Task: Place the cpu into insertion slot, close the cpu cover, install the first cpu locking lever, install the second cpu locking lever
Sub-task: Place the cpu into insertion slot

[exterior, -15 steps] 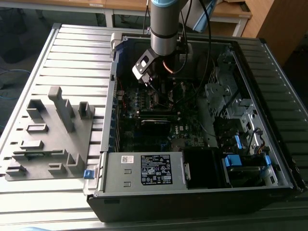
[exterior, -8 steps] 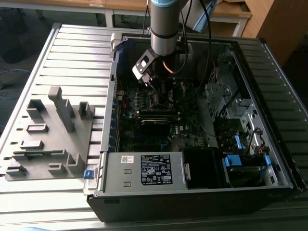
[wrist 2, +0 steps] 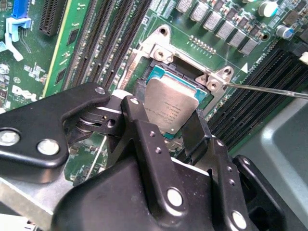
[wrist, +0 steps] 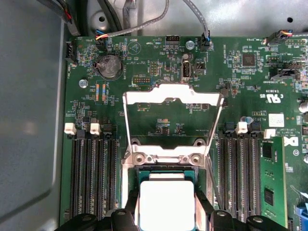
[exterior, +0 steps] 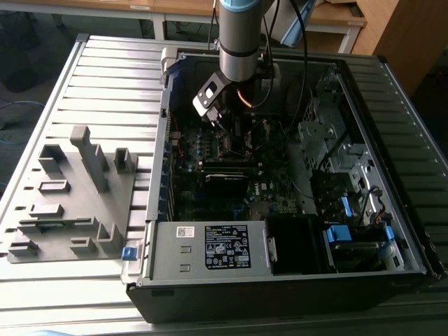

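Now claw (wrist 2: 168, 113) grips cpu (wrist 2: 172, 101), seemingly just above insertion slot (wrist 2: 161, 64).

Gleaming smooth grey metal atop the cpu (wrist 2: 171, 108). Shining bare silvery metal around the cpu cover (wrist: 173, 94).

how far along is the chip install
Done: nothing finished yet. In hand: the fingers grip the chip right at the socket; I can't tell if it is seated. Left: the cover is swung open, and a lever sticks out unlatched.
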### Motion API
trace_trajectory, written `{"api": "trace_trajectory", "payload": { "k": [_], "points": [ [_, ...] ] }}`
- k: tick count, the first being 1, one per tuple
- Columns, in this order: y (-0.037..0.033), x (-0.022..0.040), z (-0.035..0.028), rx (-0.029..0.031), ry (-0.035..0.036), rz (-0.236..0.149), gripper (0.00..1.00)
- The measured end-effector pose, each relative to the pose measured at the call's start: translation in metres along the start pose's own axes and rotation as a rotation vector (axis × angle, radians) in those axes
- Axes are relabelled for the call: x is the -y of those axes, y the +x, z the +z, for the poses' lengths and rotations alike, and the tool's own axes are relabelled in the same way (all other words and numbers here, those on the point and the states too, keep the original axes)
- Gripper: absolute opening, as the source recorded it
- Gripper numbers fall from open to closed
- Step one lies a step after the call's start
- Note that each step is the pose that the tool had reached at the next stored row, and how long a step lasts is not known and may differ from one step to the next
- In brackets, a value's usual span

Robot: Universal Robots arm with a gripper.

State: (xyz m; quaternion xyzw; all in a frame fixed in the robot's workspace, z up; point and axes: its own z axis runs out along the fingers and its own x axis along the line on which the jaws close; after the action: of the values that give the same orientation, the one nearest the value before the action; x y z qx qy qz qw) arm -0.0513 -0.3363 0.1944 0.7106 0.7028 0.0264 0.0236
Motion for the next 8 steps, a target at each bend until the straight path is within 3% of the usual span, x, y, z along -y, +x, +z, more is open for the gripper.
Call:
{"api": "trace_trajectory", "payload": {
  "k": [8],
  "points": [
    [-0.0004,-0.0005,0.0004,-0.0002,-0.0001,0.000,0.54]
  ]
}}
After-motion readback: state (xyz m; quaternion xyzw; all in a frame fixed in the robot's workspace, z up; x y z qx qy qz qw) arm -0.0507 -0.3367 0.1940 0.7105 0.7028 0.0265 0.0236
